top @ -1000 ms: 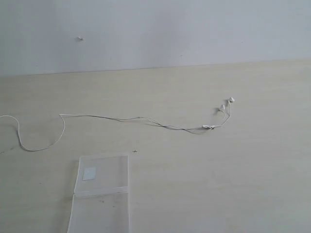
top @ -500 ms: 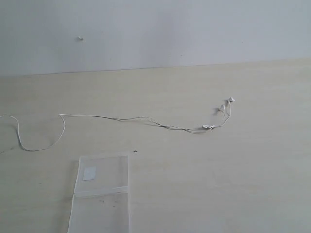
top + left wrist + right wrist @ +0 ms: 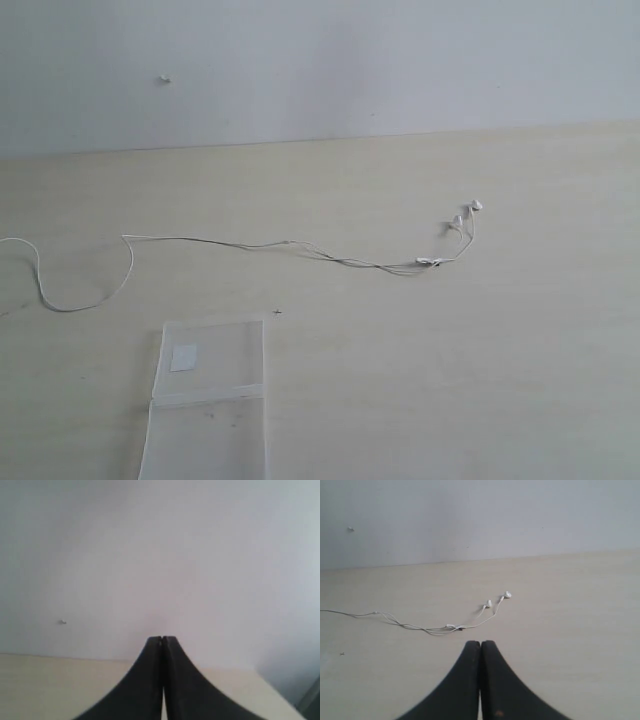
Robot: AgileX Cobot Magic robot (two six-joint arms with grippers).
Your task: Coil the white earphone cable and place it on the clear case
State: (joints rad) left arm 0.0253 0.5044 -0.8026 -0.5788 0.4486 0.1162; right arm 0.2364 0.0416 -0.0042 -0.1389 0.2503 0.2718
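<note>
Nearest the lower edge of the exterior view, the clear case (image 3: 228,365) lies opened flat on the desk (image 3: 500,380), and its nearer half runs out of the picture. Neither half holds anything but a small whitish patch (image 3: 184,357) in the far half.

Just past the case, and apart from it, the white earphone cable (image 3: 250,244) lies stretched out and uncoiled. It curls in a loose loop at the left, then runs right past the inline remote (image 3: 428,262) to the two earbuds (image 3: 468,212), which sit close together. Behind it is only bare desk up to the pale wall (image 3: 400,60).

Neither arm shows in the exterior view. In its wrist view the right claw (image 3: 480,642) is pressed closed on nothing and faces the earbud end from well short of it. The left claw (image 3: 162,639) is likewise closed and empty, with only desk and wall ahead of it.

The coiling seems not yet begun, and I see several risks:
- The wire is thin and lies flat, so a pinch may close on the desk and miss it.
- A pull on one end would likely drag the whole length rather than gather it.
- A springy coil may open again once released.
- The coil may trail an earbud off the case.
- The light case could slide if nudged.
</note>
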